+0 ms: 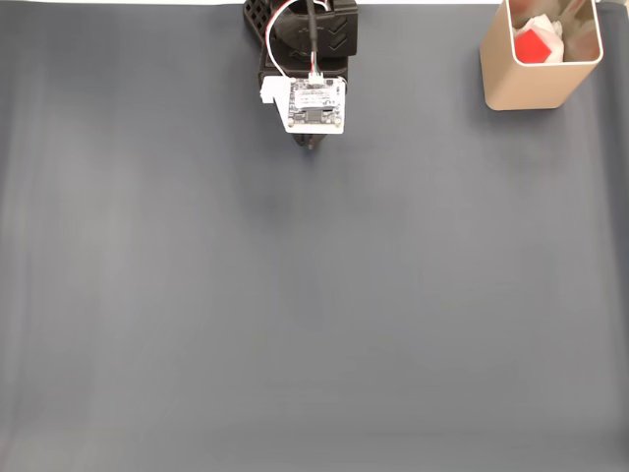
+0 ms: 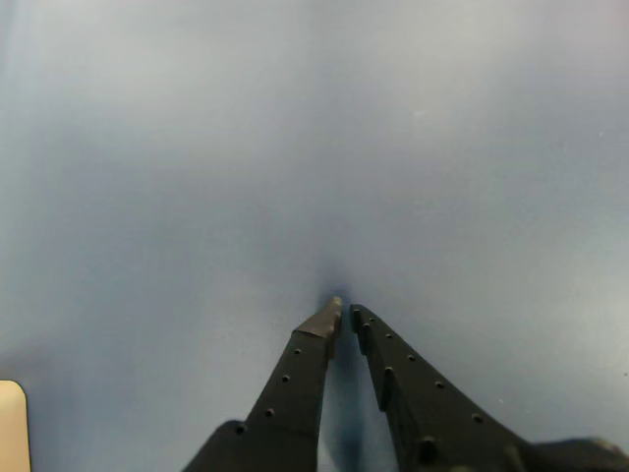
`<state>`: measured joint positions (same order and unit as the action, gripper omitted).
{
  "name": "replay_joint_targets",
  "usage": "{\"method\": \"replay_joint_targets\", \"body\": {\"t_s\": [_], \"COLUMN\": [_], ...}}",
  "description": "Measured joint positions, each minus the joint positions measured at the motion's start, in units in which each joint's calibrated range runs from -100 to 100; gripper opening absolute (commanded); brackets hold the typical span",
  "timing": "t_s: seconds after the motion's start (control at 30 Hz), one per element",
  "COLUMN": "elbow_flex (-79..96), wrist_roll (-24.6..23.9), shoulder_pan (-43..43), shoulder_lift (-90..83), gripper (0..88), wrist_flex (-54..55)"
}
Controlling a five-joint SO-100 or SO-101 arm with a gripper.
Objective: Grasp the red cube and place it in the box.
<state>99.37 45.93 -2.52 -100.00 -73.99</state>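
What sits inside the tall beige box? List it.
In the fixed view the tall beige rounded-corner box holds the small bright red cube, beside something pale and crumpled. The box's walls hide the cube's lower part and the floor.

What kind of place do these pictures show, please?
Probably a tabletop set up for robot practice, not a home or kitchen. A plain grey mat covers the surface, a small arm with a shut gripper sits at its far edge, and a beige box holds the red cube.

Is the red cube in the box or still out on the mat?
In. The red cube shows inside the box in the fixed view.
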Motion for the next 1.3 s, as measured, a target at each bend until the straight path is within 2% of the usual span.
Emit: {"method": "replay_joint_targets", "body": {"t_s": [0.23, 0.33, 0.47, 1.3], "elbow_flex": [0.0, 0.0, 0.0, 0.0], "wrist_roll": [0.1, 2.2, 2.5, 2.6], "shoulder_pan": [0.1, 0.9, 1.0, 0.4], "shoulder_lift": [0.0, 0.0, 0.0, 0.0], "gripper": [0.0, 0.2, 0.2, 0.2], "wrist_flex": [0.0, -0.6, -0.6, -0.8]}}
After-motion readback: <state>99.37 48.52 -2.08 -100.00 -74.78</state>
